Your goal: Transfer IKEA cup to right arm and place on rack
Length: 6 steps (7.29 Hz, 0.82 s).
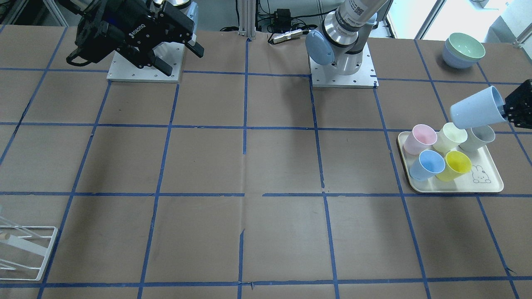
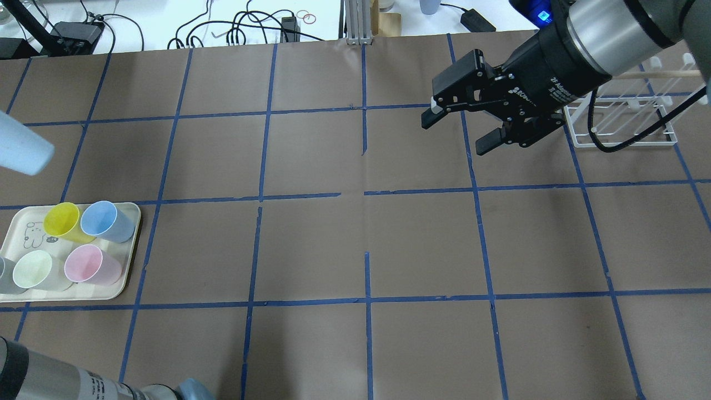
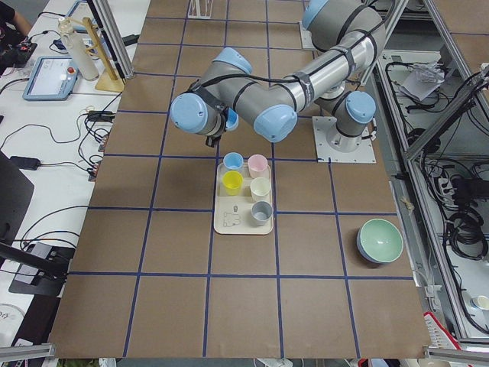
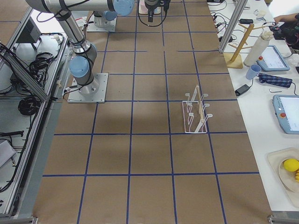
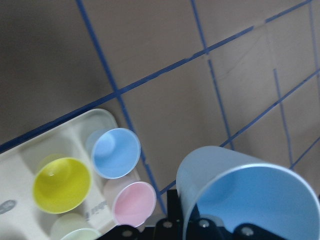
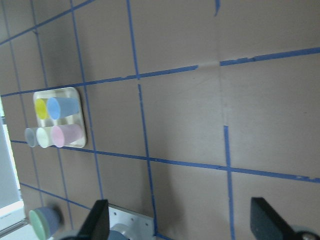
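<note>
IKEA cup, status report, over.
Left gripper shut on IKEA cup, held tilted in air near tray. Right gripper open, empty, far off. Rack bare; handover not yet done.

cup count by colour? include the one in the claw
pale blue cup: 1, held in the left claw
sky-blue cup: 1
yellow cup: 1
pink cup: 1
cream cup: 1
grey cup: 1
Total: 6 cups, 5 of them on the tray
</note>
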Motion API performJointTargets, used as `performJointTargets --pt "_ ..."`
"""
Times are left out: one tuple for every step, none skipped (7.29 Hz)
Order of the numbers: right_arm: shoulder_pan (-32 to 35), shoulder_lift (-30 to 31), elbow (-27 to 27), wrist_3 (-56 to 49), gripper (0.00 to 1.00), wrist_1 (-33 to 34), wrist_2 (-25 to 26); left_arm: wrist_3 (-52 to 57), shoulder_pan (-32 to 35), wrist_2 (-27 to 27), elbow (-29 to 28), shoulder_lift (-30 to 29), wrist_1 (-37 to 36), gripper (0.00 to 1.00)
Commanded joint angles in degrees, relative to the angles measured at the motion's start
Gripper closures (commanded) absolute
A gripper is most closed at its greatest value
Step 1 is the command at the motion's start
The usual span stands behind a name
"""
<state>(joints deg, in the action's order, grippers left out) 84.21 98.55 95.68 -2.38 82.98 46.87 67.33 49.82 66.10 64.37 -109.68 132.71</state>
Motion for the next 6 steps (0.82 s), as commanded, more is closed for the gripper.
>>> performJointTargets --pt "-3.94 -0.11 0.38 -2.89 0.00 -3.50 -13.41 -4.29 4.13 -8.59 1.71 4.54 9.63 1.00" --pt "-5.70 -0.11 0.65 -5.15 0.00 -9.18 -21.13 -4.83 6.15 -11.75 5.47 7.43 11.06 1.00" --pt "-5.81 -0.03 2.48 -12.05 0.00 -13.33 -25.38 -5.01 7.47 -17.53 10.21 10.86 10.81 1.00" --pt "-5.81 -0.03 4.06 -14.73 0.00 -16.68 -27.25 -6.40 9.58 -22.55 13.65 13.24 10.38 1.00" --pt "-5.81 -0.03 5.47 -16.58 0.00 -17.67 -29.53 -7.37 13.08 -29.12 16.29 15.18 10.37 1.00" --pt "-5.46 -0.03 6.79 -16.86 0.00 -17.85 -29.90 -7.82 15.90 -35.80 18.58 16.85 10.29 1.00"
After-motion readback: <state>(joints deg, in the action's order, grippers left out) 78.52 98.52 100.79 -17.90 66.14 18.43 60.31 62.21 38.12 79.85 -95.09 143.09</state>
